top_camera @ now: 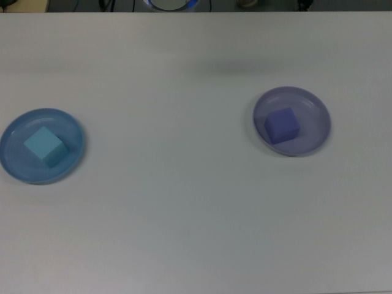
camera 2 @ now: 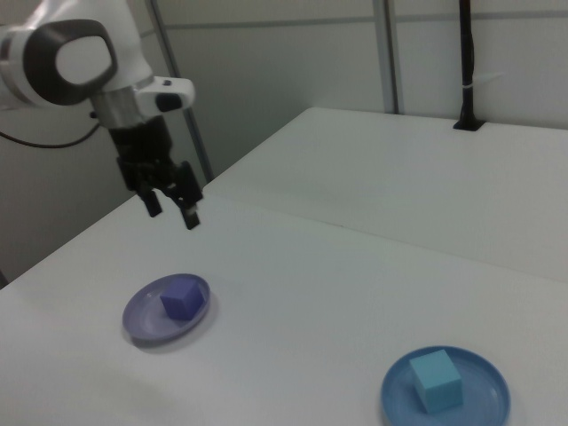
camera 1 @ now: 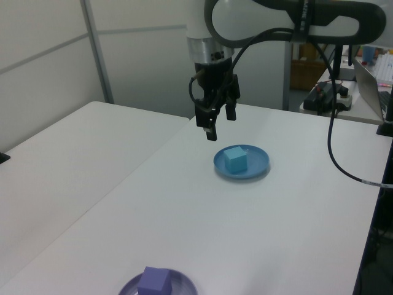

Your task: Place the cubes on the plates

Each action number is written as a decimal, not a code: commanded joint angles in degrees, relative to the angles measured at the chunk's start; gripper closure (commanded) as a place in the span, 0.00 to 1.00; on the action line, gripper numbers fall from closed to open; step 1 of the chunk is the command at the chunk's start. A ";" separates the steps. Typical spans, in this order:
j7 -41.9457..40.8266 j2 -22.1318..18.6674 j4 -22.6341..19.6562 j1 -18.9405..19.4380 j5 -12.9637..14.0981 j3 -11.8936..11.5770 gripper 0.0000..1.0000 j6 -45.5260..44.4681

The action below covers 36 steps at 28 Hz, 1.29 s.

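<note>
Top view: the gripper is out of frame; the cyan cube (top_camera: 44, 146) sits on the blue plate (top_camera: 68, 125), the purple cube (top_camera: 282, 125) on the lavender plate (top_camera: 313, 107), so the task looks done.

Left view: the gripper (camera 1: 216, 125) hangs high, fingers spread and empty, just above and beside the blue plate.

Right view: it hovers above and behind the lavender plate, clear of it, with bare table (camera 2: 355, 275) around. Judged next: nothing but parking the arm.

one cube (top_camera: 44, 146) on the top view's left plate (top_camera: 13, 164), other cube (top_camera: 282, 125) on the right plate (top_camera: 312, 138)
</note>
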 commanded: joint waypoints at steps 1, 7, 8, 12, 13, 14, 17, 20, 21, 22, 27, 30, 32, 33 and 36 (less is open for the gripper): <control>-5.98 -1.66 -6.44 -5.48 -0.72 -0.46 0.00 7.42; -7.76 -1.66 -8.74 -9.10 -1.70 -0.38 0.00 10.78; -8.28 -1.57 -8.83 -9.28 -1.70 -0.38 0.00 10.69; -9.52 -1.05 -10.14 -9.63 -1.52 -0.38 0.00 10.69; -9.17 -0.96 -10.15 -9.46 -1.52 -0.38 0.00 10.61; -8.91 -1.04 -9.97 -9.28 -1.52 -0.20 0.00 10.34; -8.29 -1.22 -9.79 -9.28 -1.00 -0.11 0.00 9.99; -5.31 -0.52 -9.97 -8.93 -0.82 0.15 0.00 9.99; -4.43 0.01 -9.88 -8.67 -0.82 0.15 0.00 9.99; -3.73 0.45 -9.62 -8.49 -0.82 0.15 0.00 9.99; -3.10 0.80 -8.91 -8.40 -0.38 0.24 0.00 9.64; -2.75 0.80 -8.74 -7.87 0.59 0.24 0.00 7.10; -3.28 0.54 -8.74 -7.87 0.94 0.24 0.00 6.48; -3.28 0.54 -8.74 -7.87 1.38 0.24 0.00 6.30; -3.63 0.80 -8.65 -7.79 2.43 0.24 0.00 6.56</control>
